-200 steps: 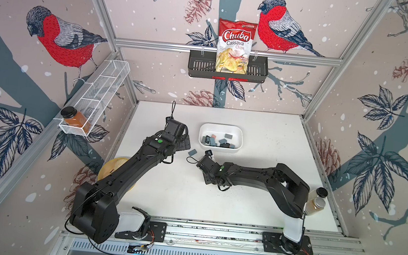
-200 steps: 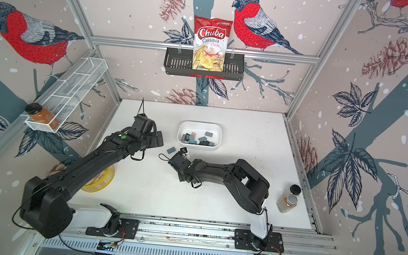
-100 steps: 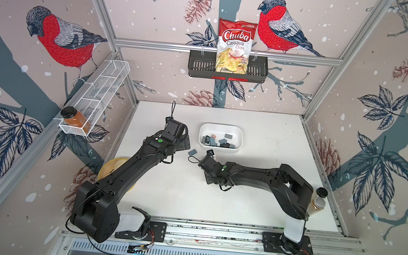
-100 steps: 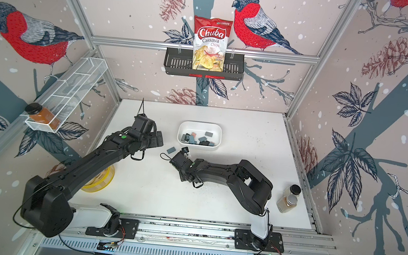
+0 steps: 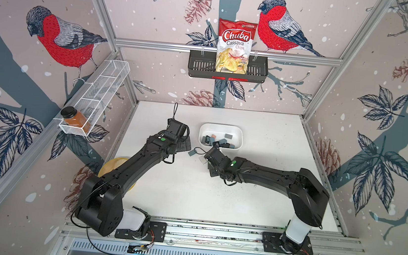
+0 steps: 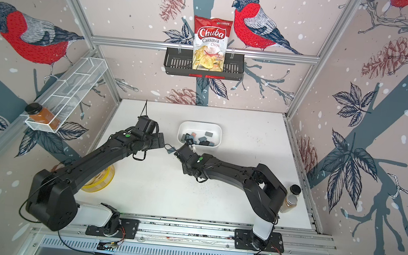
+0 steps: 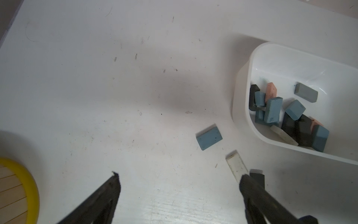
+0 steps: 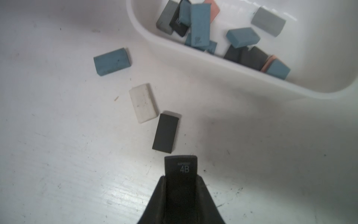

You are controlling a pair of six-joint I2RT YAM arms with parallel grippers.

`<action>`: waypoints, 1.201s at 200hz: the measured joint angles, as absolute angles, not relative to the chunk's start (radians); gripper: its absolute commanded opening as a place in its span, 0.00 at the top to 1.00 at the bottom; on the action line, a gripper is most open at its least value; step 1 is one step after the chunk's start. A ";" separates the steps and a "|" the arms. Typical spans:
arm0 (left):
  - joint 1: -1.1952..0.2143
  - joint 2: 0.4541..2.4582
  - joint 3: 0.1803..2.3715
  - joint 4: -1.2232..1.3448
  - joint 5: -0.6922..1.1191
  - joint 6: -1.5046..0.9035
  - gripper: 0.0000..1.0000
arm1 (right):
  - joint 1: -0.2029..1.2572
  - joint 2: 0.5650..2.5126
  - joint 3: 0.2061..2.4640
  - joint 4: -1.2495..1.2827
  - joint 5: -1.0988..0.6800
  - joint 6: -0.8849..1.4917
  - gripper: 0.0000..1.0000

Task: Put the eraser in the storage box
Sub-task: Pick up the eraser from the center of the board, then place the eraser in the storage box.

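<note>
Three loose erasers (image 8: 112, 61), one held eraser (image 8: 181, 170), one storage box (image 8: 213, 67).

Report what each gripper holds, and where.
Right gripper: shut on a dark eraser marked 4B, pinched by its sides, marked end protruding. Left gripper: open, holding nothing.

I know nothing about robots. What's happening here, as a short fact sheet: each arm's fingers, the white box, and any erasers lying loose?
Right fingers: shut on a dark eraser marked 4B, not yet over the box
Left fingers: open, holding nothing
Storage box: white tub holding a heap of blue, black, grey and pink erasers
Loose on the table: blue eraser, white eraser, black eraser, all just outside the box
Task status: held eraser not yet in the box
</note>
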State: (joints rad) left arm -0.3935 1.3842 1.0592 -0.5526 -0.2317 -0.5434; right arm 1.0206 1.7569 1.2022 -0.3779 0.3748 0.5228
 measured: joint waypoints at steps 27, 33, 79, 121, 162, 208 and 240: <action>-0.393 1.414 1.066 -0.552 -0.195 -0.533 0.05 | 0.947 1.729 1.243 -0.382 0.363 0.496 0.78; -0.393 1.423 1.069 -0.552 -0.184 -0.523 0.05 | 0.929 1.727 1.255 -0.383 0.356 0.491 0.78; -0.393 1.497 1.078 -0.552 -0.148 -0.489 0.06 | 0.801 1.762 1.364 -0.383 0.287 0.432 0.78; -0.393 1.563 1.069 -0.548 -0.101 -0.472 0.07 | 0.679 1.844 1.438 -0.386 0.212 0.413 0.77; -0.394 1.634 1.101 -0.540 -0.075 -0.471 0.07 | 0.654 1.922 1.510 -0.390 0.150 0.403 0.73; -0.394 1.707 1.158 -0.527 -0.051 -0.443 0.07 | 0.641 1.973 1.545 -0.405 0.134 0.395 0.65; -0.394 1.716 1.165 -0.513 -0.059 -0.411 0.08 | 0.638 1.975 1.560 -0.404 0.131 0.393 0.41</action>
State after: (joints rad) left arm -0.3939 1.7157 1.1652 -0.5125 -0.0586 -0.4110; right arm 0.6380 1.9747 1.5597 -0.4042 0.1307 0.3935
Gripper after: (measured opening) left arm 0.930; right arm 0.495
